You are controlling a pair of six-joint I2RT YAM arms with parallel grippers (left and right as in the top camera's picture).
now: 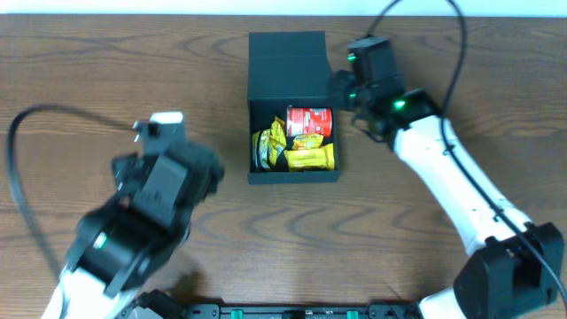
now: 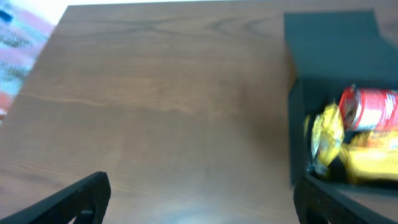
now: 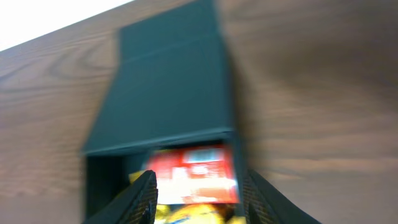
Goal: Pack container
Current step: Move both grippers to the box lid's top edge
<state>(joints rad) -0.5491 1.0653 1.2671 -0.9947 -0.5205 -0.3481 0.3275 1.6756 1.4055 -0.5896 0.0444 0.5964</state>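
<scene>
Wood-grain table (image 1: pixel 89 62) w/ matte rect. cardboard container (image 1: pixel 286 71), flap open.

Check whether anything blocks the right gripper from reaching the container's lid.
Nothing visible does. The right gripper hovers close beside the right wall of the container, level with the hinge of the folded-back lid, with no object between them.

A robotics lab was suggested: a cabled left arm (image 1: pixel 142 204) and right arm (image 1: pixel 447 173) were based toward 6 o'clock of a wood-grain desk (image 1: pixel 106 62).
</scene>
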